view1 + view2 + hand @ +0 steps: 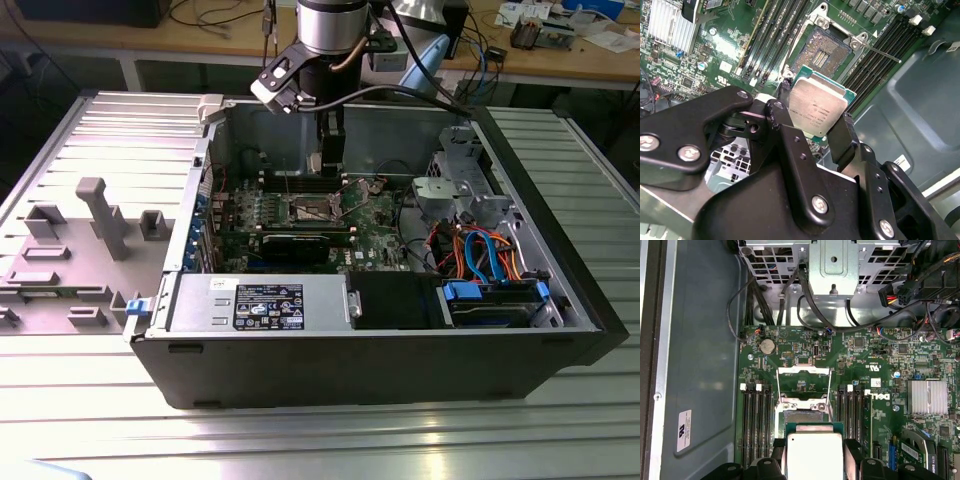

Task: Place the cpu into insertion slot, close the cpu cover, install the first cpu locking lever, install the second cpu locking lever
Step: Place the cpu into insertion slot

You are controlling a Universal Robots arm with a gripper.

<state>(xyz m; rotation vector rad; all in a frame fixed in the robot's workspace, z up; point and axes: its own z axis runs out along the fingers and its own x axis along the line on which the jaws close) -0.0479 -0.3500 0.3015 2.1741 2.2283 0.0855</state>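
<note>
Pincer [814, 114] is clamped on the cpu [822, 97] by two opposite edges, with the metal top showing in both wrist views. The cpu hangs over the green board inside the open computer case [350, 370], toward the far wall. It is close to the insertion slot [822, 50] but apart from it. Slot is bare, pin field exposed. The cpu cover [805, 371] looks flipped up open beside the slot, hard to be sure. Case sits on the tabletop [300, 440].

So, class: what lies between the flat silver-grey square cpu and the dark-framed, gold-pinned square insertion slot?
Nothing: in the second wrist view the cpu, gripped by the black gripper, hangs clear of the open insertion slot, only air between.
</note>
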